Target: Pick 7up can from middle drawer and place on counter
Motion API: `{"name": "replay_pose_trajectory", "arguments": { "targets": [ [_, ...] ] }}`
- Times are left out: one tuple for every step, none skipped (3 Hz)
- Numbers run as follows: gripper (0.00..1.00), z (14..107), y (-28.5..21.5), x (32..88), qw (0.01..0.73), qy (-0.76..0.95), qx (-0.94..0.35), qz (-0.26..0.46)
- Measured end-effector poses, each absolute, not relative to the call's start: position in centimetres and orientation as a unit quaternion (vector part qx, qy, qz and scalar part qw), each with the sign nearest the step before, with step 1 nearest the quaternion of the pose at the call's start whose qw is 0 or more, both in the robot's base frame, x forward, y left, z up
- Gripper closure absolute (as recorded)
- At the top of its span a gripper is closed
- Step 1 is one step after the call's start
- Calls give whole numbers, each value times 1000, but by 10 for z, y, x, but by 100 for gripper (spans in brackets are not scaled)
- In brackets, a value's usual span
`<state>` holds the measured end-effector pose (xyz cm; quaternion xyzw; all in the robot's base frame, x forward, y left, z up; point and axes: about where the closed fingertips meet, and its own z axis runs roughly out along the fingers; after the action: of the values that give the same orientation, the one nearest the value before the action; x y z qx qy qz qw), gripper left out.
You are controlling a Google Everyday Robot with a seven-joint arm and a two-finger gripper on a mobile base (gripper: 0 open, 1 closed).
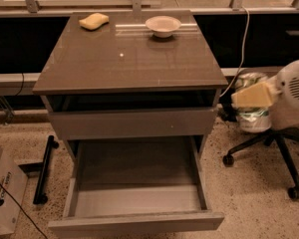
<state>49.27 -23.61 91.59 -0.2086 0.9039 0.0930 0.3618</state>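
The 7up can (254, 119), silvery with green markings, hangs in the air to the right of the cabinet, just above counter level. My gripper (250, 106) is shut on it, with a tan finger (251, 94) across its upper part and the white arm behind it at the right edge of the view. The middle drawer (137, 223) is pulled out and its grey floor is bare. The counter (129, 59) is the glossy grey-brown top to the left of the gripper.
A white bowl (163, 25) and a yellow sponge (93, 21) sit at the back of the counter. An office chair (284, 143) stands right of the cabinet, under the arm. A cardboard box (2, 193) and a black bar (44, 171) lie on the floor at left.
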Motion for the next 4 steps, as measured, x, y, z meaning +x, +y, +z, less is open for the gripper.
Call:
{"name": "replay_pose_trajectory", "arguments": {
  "targets": [
    [100,951,-239,496,388,890,-226,76],
    [100,950,-238,496,386,891,-225,76],
    [100,953,-221,512,411,881,-214,92],
    [100,961,-164,567,467,848,-215,130]
  ]
}}
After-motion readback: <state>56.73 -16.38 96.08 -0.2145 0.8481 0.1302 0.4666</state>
